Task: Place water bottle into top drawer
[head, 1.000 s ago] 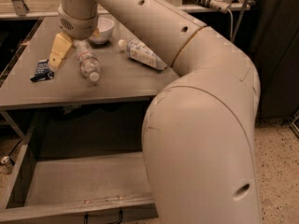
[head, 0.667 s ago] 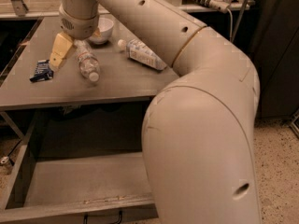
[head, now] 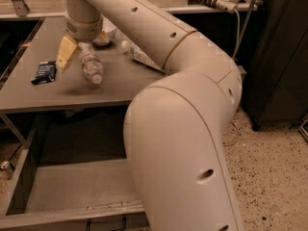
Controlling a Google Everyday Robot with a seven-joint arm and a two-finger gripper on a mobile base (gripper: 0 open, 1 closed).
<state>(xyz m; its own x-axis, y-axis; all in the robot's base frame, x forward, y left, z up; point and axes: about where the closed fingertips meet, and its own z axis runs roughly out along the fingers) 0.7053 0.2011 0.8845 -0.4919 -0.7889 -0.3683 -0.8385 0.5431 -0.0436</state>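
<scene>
Clear, thin, crinkled plastic makes up the water bottle (head: 90,65). In the camera view it lies at the left of the grey desk (head: 120,83), its white cap pointing toward the front edge and its far end right under the tool (head: 82,44).

It looks light and probably nearly empty, so the wall will likely give under pressure. The surface is smooth and round, and I judge it apt to roll or slip out if pinched near the tapering neck. The straight middle of the body, across its width near the label band, looks the soundest place to hold it. A moderate squeeze should do, since a hard one would buckle it.

The tool hangs from the beige arm (head: 192,129) and comes down on the bottle's far end, with a yellow part of it just beside the bottle on the left. It is apart, not clamped on the bottle.

The top drawer (head: 72,191) stands pulled out below the desk's front edge. A dark packet (head: 44,72) lies to the left of the bottle and a white-labelled bottle (head: 144,59) to its right.
</scene>
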